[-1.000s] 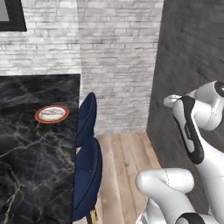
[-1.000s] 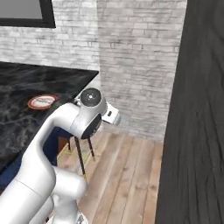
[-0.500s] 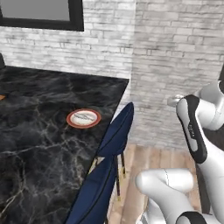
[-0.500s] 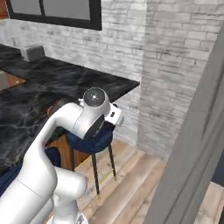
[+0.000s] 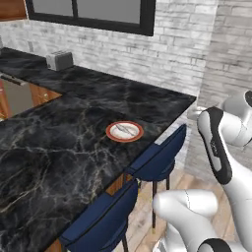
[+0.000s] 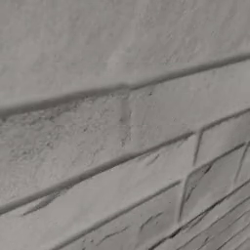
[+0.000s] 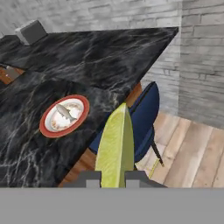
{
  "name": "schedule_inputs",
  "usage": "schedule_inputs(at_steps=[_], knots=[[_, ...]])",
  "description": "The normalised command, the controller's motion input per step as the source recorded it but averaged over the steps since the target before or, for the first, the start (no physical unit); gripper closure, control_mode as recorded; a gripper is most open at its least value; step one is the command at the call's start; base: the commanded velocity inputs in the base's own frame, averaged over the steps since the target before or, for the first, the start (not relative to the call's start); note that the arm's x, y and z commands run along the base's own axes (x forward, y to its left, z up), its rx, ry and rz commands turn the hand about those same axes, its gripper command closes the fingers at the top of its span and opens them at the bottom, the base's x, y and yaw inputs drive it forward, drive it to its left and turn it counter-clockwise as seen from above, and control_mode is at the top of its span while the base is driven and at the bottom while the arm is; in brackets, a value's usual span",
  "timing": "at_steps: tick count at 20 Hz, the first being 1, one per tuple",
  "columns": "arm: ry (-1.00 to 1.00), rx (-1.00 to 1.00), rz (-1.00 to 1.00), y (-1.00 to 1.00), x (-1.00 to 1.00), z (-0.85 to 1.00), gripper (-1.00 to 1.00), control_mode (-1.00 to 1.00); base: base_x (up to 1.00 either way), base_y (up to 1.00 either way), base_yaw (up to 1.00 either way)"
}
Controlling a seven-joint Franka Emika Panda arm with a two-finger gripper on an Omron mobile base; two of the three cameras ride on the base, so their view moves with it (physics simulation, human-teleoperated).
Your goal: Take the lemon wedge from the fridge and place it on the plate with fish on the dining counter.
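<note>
In the hand view the yellow-green lemon wedge [image 7: 116, 146] stands pointed end up between my gripper's [image 7: 113, 178] two dark tips, and the gripper is shut on it. Beyond it to the left, the red-rimmed plate [image 7: 44, 127] lies on the black marble dining counter [image 7: 100, 52] with the pale fish [image 7: 65, 113] across its centre. The left base view shows the same plate [image 5: 109, 132] and fish [image 5: 125, 130] near the counter's [image 5: 59, 147] right edge, left of my white arm [image 5: 216, 147]. The wedge hangs in the air, off the counter's edge and above the stool. The fridge is out of view.
Blue stools [image 5: 160, 157] [image 5: 101, 221] stand along the counter's right side, one of them just under the wedge [image 7: 146, 116]. A grey toaster [image 5: 59, 60] sits at the counter's far back. White brick wall [image 6: 122, 122] is very close in the right base view. Wood floor [image 7: 188, 153] lies to the right.
The base has driven and turned, so the whole scene shifted: counter and plate now sit nearer the middle of the left base view, and the brick wall is now very close in the right base view.
</note>
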Motion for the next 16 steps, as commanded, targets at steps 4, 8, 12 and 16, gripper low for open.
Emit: schedule_inputs(at_steps=[4,8,12,16], knots=[[0.0,0.0,0.0,0.0,0.0,0.0,1.0,1.0,1.0,-0.02,0.54],[0.0,0.0,0.0,0.0,0.0,0.0,1.0,1.0,1.0,-0.01,0.45],[0.21,-0.01,0.21,0.0,0.75,-0.48,1.0,-1.0,0.25,0.0,0.1],[0.34,-0.04,0.08,0.01,1.0,-0.53,1.0,-1.0,0.0,0.0,0.0]])
